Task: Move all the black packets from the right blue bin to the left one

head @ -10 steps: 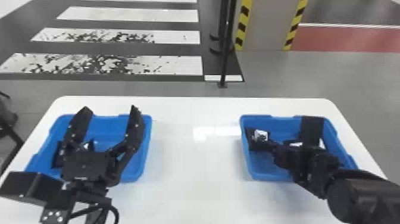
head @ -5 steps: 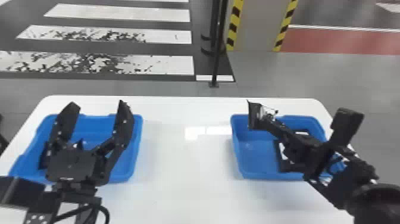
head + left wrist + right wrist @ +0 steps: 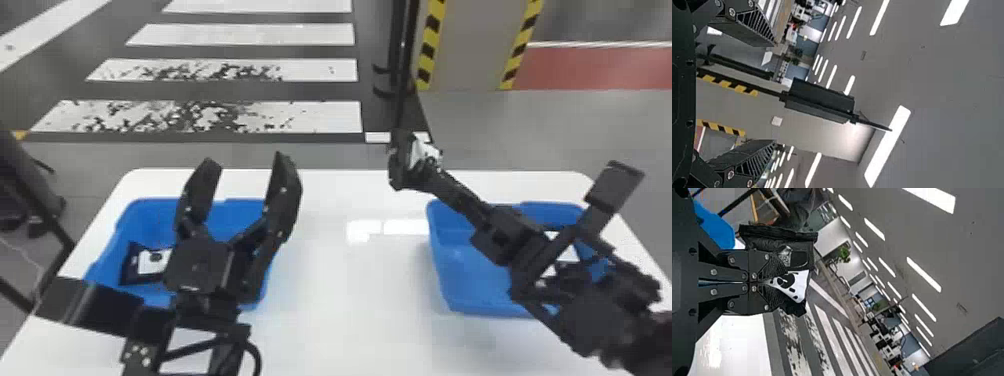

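Note:
Above the table's far edge, between the two bins, my right gripper [image 3: 429,174] holds a black packet [image 3: 398,165] with white print. In the right wrist view the right gripper [image 3: 778,282] is shut on the packet [image 3: 777,239], pinching it by its white-printed part. My left gripper [image 3: 244,159] stands open over the left blue bin [image 3: 150,220], fingers upward with nothing between them; the left gripper [image 3: 774,93] is likewise open in its wrist view. Another black packet [image 3: 129,267] lies in that bin's left part. White patches show in the right blue bin [image 3: 452,280], partly hidden by my right arm.
The white table [image 3: 345,300] stretches between the bins. A dark post [image 3: 404,80] stands on the floor beyond its far edge, in line with the held packet. A dark stand [image 3: 40,215] is off the table's left side.
My right gripper has lifted the packet up out of the right bin and carried it leftward past that bin's left edge. The left gripper remains open above its bin. The head view has shifted.

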